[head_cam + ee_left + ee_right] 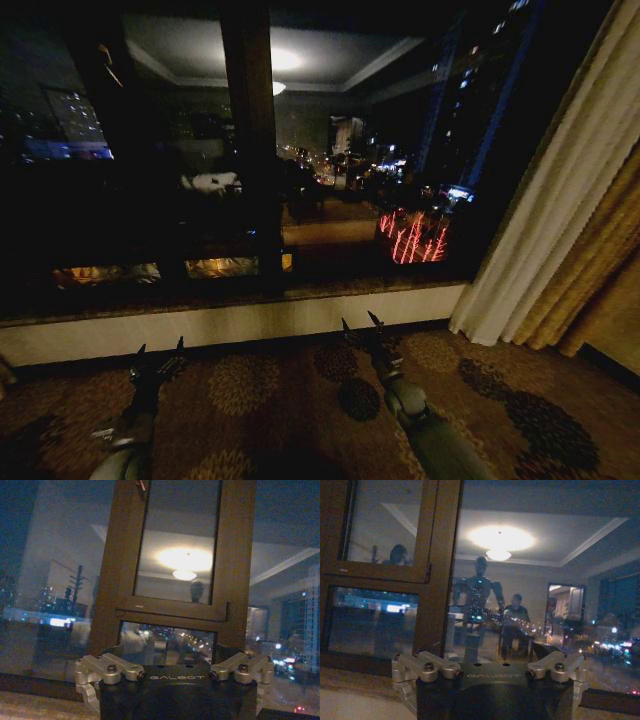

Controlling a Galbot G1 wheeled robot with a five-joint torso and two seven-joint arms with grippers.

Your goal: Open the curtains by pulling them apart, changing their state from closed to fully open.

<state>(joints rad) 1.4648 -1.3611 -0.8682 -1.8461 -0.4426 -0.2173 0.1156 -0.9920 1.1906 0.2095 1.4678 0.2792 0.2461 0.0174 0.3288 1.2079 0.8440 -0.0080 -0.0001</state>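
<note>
At the lower left of the head view the left gripper (160,352) hangs over the patterned carpet (250,390), fingers spread, holding nothing. Centre-low, the right gripper (362,328) does likewise. Dark glossy window glass (150,150) spans above. The pleated sheer curtain (560,190) is bunched at right, beside a golden drape (600,270).

Readable text: one brand mark, seen twice.
"GALBOT" in pale letters on the black body of the left gripper (176,677); same word, fainter, on the right gripper (491,675). Nothing else legible.
</note>
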